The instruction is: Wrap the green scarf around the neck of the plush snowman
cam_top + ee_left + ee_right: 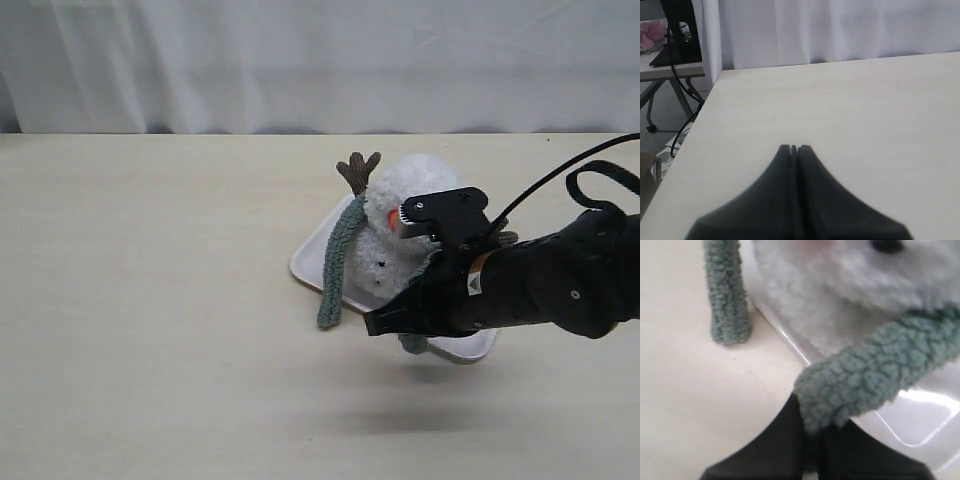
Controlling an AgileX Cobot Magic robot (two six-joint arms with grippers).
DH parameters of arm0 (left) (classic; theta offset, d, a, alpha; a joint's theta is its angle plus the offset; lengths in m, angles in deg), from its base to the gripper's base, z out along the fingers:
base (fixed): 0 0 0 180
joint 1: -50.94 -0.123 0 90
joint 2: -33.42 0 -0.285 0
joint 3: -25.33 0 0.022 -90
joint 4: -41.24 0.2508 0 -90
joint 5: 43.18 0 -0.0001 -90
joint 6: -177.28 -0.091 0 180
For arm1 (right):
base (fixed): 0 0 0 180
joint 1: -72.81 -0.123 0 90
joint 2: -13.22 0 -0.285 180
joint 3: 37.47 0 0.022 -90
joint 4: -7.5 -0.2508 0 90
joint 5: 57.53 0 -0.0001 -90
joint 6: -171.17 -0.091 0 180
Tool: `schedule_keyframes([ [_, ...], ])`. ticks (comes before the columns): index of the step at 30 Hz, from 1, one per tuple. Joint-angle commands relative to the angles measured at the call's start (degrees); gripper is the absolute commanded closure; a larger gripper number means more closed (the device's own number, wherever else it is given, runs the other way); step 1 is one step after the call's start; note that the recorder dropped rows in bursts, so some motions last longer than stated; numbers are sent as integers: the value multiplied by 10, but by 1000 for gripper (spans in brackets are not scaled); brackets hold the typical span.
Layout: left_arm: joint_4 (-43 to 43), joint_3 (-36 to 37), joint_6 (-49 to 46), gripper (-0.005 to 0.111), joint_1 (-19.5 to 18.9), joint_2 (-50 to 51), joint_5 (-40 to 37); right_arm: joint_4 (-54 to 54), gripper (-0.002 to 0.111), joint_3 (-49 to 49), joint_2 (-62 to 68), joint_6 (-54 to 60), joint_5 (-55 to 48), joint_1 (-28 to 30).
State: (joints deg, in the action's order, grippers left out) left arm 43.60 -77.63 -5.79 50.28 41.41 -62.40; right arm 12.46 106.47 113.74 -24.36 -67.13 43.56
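Note:
The plush snowman (420,180) lies in a pale tray (308,262), its orange nose toward my right arm. The green scarf (340,255) runs from its neck; one end hangs over the tray's near-left rim onto the table. My right gripper (385,322) hovers at the tray's front edge, shut on the scarf's other end (860,380), which bunches over its fingertips (812,432). The right wrist view also shows the white body (840,295) and the hanging scarf end (727,305). My left gripper (794,148) is shut on nothing over bare table; the exterior view does not show it.
The white tray (912,417) under the snowman has a raised rim beside my right gripper. A brown twig arm (358,170) sticks up at the snowman's far left. A white curtain backs the table. Beyond the table's edge (705,100) stand another table's legs and cables.

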Motion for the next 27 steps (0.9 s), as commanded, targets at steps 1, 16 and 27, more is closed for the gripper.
schedule_keyframes([
  [1, -1, 2, 3, 107, 0, -2, 7, -2, 104, 1, -5, 8, 66, -20],
  [16, -1, 2, 3, 107, 0, -2, 7, -2, 93, 1, 64, -29, 138, -22],
  [27, -1, 2, 3, 107, 0, -2, 7, -2, 63, 1, 64, -124, 119, -55],
])
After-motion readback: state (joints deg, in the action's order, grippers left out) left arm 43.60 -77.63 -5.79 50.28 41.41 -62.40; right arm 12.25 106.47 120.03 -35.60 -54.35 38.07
